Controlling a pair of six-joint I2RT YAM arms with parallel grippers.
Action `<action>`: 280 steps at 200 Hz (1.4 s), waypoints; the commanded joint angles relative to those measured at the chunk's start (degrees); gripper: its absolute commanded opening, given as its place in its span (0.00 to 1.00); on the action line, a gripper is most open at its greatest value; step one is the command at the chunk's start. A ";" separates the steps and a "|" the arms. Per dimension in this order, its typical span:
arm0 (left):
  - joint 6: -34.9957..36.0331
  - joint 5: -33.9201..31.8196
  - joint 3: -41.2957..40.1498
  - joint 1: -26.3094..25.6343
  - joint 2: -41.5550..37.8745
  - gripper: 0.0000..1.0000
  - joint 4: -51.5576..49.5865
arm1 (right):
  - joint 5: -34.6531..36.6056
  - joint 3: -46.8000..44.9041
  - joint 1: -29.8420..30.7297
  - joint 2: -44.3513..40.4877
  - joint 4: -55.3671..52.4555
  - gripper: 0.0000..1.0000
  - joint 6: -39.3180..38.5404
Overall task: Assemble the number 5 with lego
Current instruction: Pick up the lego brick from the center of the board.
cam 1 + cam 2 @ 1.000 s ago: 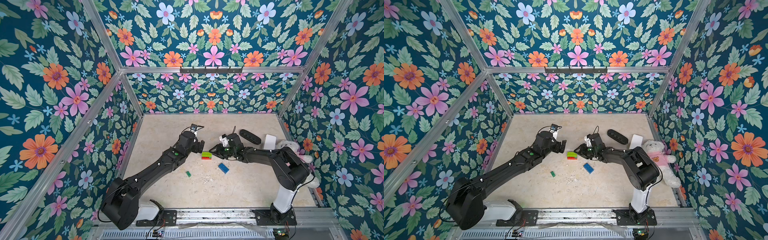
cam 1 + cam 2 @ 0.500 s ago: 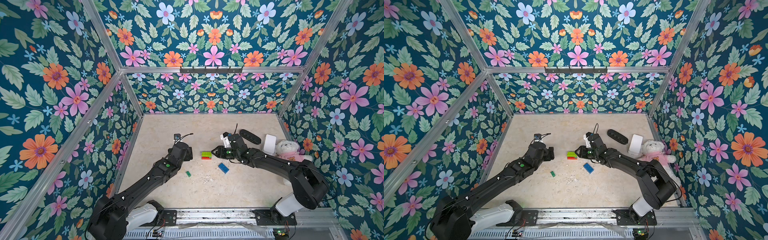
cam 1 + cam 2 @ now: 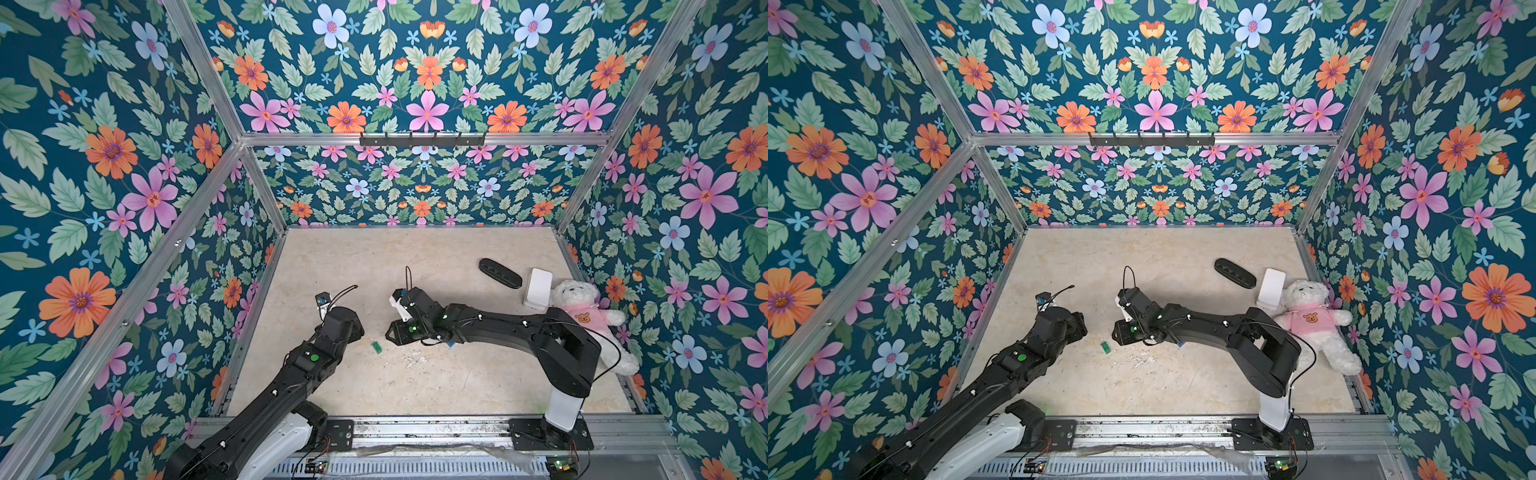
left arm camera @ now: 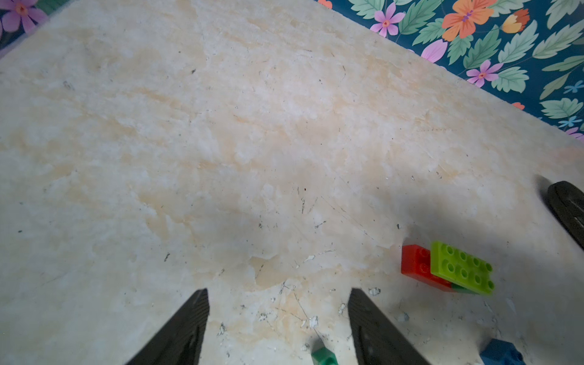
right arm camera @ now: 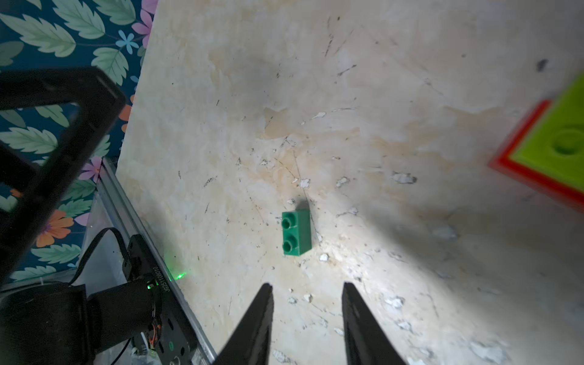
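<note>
A small dark green lego brick (image 3: 377,347) (image 3: 1106,347) lies on the table between my two arms. In the right wrist view this dark green brick (image 5: 297,232) sits just ahead of my right gripper (image 5: 307,284), which is open and holds nothing. A lime-green brick (image 4: 461,271) sits stacked on a red brick (image 4: 414,264), off to the side of my left gripper (image 4: 278,290), which is open and empty. The dark green brick (image 4: 324,357) shows between that gripper's fingers near their base. A blue brick (image 4: 501,352) lies apart. In both top views the right arm hides the stack.
A black oblong case (image 3: 500,273), a white box (image 3: 538,289) and a white teddy bear (image 3: 590,320) sit at the back right by the wall. The left arm (image 5: 63,110) reaches in close beside my right gripper. Flowered walls enclose the table.
My left arm has drawn back toward the front left and its jaws have narrowed. The right arm has swung forward over the lime and red stack, hiding it from above.
</note>
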 commanded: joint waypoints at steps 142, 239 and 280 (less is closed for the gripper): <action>-0.38 15.53 -2.58 7.94 0.27 0.73 3.58 | 7.53 12.20 2.24 6.63 -13.23 0.41 -5.52; -1.92 15.71 -4.55 7.94 -0.73 0.72 3.13 | 5.39 17.52 4.87 12.92 -16.38 0.41 -7.00; -1.65 15.67 -4.52 7.94 -0.46 0.72 3.01 | 5.55 20.58 5.15 15.77 -18.71 0.36 -7.01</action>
